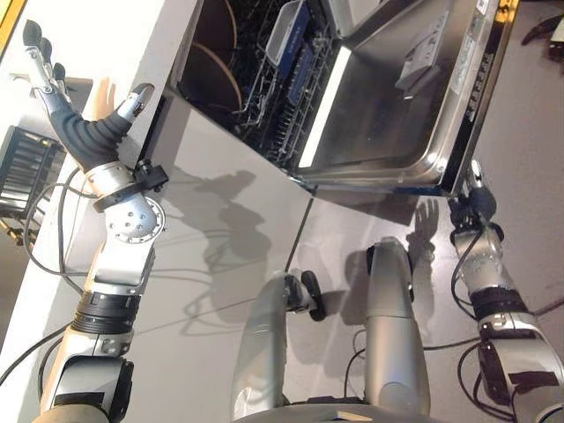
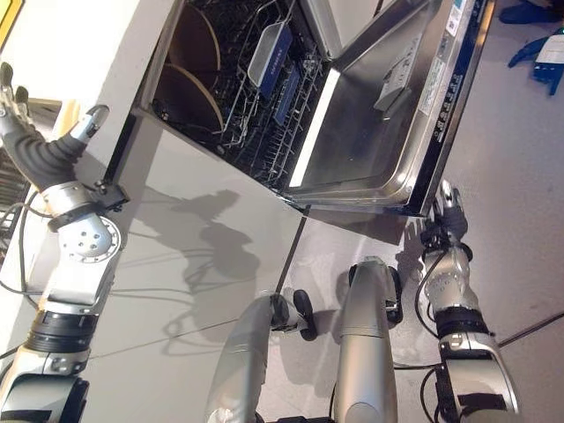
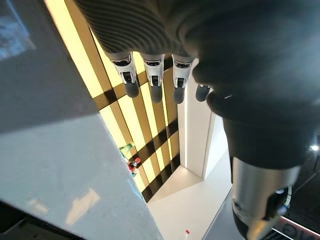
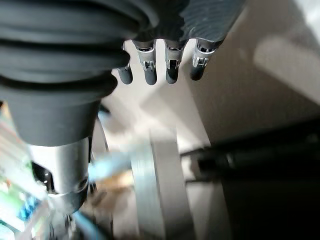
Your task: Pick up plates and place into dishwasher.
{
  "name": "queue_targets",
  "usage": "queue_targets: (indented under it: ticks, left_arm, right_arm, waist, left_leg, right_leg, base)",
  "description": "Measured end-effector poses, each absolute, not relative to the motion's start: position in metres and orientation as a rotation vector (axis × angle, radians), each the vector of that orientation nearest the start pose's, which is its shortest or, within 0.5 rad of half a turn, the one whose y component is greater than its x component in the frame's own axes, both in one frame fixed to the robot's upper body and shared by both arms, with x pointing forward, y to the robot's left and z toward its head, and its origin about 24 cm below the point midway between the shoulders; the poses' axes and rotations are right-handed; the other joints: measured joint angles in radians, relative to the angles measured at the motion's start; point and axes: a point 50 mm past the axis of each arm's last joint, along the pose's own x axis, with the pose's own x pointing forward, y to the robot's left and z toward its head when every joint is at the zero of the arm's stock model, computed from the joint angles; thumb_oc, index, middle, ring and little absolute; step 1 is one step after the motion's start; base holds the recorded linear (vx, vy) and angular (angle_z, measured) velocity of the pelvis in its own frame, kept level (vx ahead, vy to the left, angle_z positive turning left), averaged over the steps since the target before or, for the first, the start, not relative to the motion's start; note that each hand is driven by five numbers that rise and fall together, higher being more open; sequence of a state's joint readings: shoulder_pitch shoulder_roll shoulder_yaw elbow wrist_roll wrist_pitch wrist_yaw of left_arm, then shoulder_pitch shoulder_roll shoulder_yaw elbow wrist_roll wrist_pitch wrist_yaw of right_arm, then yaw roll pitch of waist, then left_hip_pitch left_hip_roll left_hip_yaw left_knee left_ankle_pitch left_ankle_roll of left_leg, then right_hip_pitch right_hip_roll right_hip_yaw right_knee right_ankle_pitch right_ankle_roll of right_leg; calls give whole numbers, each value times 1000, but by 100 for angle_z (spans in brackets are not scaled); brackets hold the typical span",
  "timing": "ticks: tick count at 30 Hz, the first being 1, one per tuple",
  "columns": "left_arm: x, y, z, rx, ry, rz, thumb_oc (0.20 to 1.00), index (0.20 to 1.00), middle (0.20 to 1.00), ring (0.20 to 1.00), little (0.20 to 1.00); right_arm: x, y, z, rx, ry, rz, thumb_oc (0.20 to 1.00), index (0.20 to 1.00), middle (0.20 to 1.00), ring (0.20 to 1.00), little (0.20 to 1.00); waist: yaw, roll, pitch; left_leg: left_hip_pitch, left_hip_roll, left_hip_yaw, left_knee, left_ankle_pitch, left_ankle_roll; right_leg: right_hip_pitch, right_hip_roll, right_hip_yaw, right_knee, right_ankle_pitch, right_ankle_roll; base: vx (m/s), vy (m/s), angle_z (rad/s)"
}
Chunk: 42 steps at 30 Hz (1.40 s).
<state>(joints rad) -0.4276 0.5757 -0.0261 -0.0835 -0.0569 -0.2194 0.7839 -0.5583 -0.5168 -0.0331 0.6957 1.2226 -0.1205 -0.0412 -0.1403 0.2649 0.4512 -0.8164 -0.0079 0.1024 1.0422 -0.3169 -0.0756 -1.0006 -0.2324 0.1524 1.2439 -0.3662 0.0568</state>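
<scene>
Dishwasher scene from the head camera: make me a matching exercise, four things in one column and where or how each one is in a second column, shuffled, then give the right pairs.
Things:
1. dishwasher door
2. wooden plates
3. left hand
4. right hand

Places or states:
A. standing on edge in the rack
B. folded down, open
C. raised above the white counter, fingers spread
D. low over the floor, by the door's corner

Pairs: 1-B, 2-A, 3-C, 4-D

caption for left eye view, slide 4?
Left hand raised open over counter; dishwasher door down, plates racked.
</scene>
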Motion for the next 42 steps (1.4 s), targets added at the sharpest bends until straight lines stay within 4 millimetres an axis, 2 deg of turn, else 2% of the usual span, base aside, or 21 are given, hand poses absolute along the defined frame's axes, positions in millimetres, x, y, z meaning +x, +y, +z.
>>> queue_targets:
  ticks: [6,9,12,16,19,22,25,31,35,38,39,42]
  left_arm:
    - [282,231,223,200,-851,610,1000,1000,1000,1000,1000]
    - [281,231,224,201,-857,604,1000,1000,1000,1000,1000]
    - [281,230,224,201,-860,598,1000,1000,1000,1000,1000]
    - [285,223,218,198,-830,546,1000,1000,1000,1000,1000]
    - [287,215,213,179,-809,510,1000,1000,1000,1000,1000]
    - [290,215,211,162,-785,513,1000,1000,1000,1000,1000]
    - [293,217,209,155,-756,515,1000,1000,1000,1000,1000]
    - [293,193,204,73,-730,411,1000,1000,1000,1000,1000]
    - [292,187,197,65,-702,381,1000,1000,1000,1000,1000]
    - [290,189,180,89,-635,370,1000,1000,1000,1000,1000]
    - [287,193,170,106,-597,371,1000,1000,1000,1000,1000]
    - [290,217,160,158,-538,439,1000,1000,1000,1000,1000]
  right_arm:
    - [344,-278,100,721,-83,-218,1000,1000,1000,1000,1000]
    - [342,-261,100,671,-69,-139,1000,1000,1000,1000,1000]
    - [342,-234,102,616,-51,-30,1000,1000,1000,1000,1000]
    - [342,-202,103,545,-29,105,1000,1000,1000,1000,1000]
    - [340,-195,97,483,4,133,1000,1000,1000,1000,1000]
    - [337,-191,93,454,18,155,1000,1000,1000,1000,1000]
    - [334,-189,94,438,8,171,1000,1000,1000,1000,1000]
    - [332,-175,110,446,-66,276,1000,1000,1000,1000,1000]
    - [331,-156,106,491,-63,317,1000,1000,1000,1000,1000]
    - [327,-143,108,522,-104,351,1000,1000,1000,1000,1000]
    - [323,-139,112,541,-135,369,1000,1000,1000,1000,1000]
    - [318,-142,120,561,-213,366,1000,1000,1000,1000,1000]
  waist:
    - [4,2,-2]
    - [17,2,-2]
    - [24,2,-1]
    - [40,-2,2]
    - [49,-4,3]
    - [69,-15,11]
    - [91,-33,23]
    - [132,-75,30]
    - [183,-141,2]
    - [189,-201,-43]
    - [194,-221,-93]
    - [206,-246,-170]
  left_leg:
    - [-8,0,-20,6,3,-13]
    - [-14,0,-36,2,3,-14]
    - [-10,3,-52,-6,4,-16]
    - [38,15,-81,-35,11,-38]
    - [86,26,-110,-78,21,-50]
    - [147,40,-130,-138,37,-60]
    - [211,49,-164,-201,55,-67]
    - [308,65,-188,-294,88,-69]
    - [374,79,-193,-379,122,-59]
    - [450,90,-200,-455,139,-55]
    - [464,93,-200,-483,143,-51]
    - [546,98,-199,-572,161,-42]
  right_leg:
    - [-6,3,-5,17,-10,-16]
    - [-8,10,-25,18,-17,-27]
    - [1,11,-42,17,-23,-40]
    - [66,14,-86,-11,-33,-55]
    - [138,19,-131,-62,-33,-61]
    - [219,23,-175,-124,-25,-67]
    - [315,24,-233,-193,-23,-70]
    - [454,25,-308,-286,-14,-82]
    - [528,28,-353,-351,-12,-93]
    - [622,42,-387,-427,-6,-91]
    - [637,52,-390,-463,-2,-85]
    - [729,73,-401,-574,37,-76]
  base:
    - [-34,-13,3]
    - [4,-4,1]
    - [37,-15,5]
    - [56,-30,7]
    - [44,-71,14]
    - [68,-96,15]
    - [79,-110,28]
    - [97,-123,25]
    - [175,-112,24]
    - [153,-101,20]
    - [137,-92,-4]
    - [101,-68,-3]
